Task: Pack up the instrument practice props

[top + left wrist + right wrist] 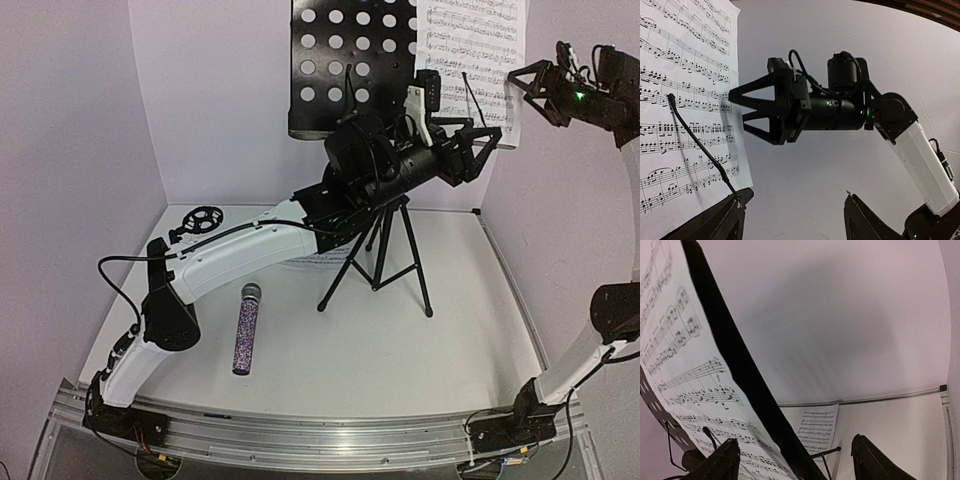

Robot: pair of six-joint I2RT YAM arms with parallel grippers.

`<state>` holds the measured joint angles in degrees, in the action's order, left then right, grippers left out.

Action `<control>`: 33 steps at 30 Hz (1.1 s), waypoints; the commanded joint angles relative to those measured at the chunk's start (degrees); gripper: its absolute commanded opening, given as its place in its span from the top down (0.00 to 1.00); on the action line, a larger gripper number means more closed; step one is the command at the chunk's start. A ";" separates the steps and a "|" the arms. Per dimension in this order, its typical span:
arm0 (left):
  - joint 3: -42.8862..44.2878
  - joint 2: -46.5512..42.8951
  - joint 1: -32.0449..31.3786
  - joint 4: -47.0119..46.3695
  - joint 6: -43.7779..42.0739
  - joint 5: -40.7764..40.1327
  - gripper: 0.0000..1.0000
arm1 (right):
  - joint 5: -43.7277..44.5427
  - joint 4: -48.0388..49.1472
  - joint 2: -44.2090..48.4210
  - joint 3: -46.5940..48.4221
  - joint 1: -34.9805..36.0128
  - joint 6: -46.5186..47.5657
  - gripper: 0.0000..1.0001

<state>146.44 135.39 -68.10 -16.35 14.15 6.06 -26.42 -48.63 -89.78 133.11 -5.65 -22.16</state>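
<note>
The tall black perforated music stand [350, 60] stands at the back on tripod legs [385, 265]. A white sheet-music page [475, 55] rests on its right half. My left gripper [485, 150] is open by the page's lower right corner; in the left wrist view the left gripper [795, 200] is empty beside the page [685, 100]. My right gripper [522, 90] is open at the page's right edge; in the right wrist view the right gripper [795, 440] straddles the stand's black edge [740, 370]. The glittery purple microphone [246, 328] lies on the table.
A second sheet-music page [817, 432] lies flat on the table behind the stand's legs. A small black mic stand with a round holder [203, 220] sits at the back left. A thin wire page holder [700, 145] crosses the page. Walls close in at the back and sides.
</note>
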 commanded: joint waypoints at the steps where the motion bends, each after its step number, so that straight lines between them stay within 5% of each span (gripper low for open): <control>1: 3.70 0.31 0.24 -6.07 0.72 -1.42 0.34 | -7.42 3.67 2.81 -3.96 -0.33 1.92 0.25; 9: 1.59 -1.11 0.42 -5.71 -0.10 -0.44 0.33 | -7.35 3.79 13.42 -19.05 -0.33 7.13 0.21; 17: 4.42 2.33 0.80 -5.44 2.81 -3.21 0.34 | -11.67 3.82 6.61 -11.06 -0.33 5.46 0.29; 33: 6.26 7.61 2.36 -16.00 -4.14 2.24 0.32 | -12.85 3.93 10.91 -16.54 -0.33 8.52 0.35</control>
<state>150.74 142.58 -66.31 -26.99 13.02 6.08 -37.46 -45.54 -83.15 118.87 -5.87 -16.10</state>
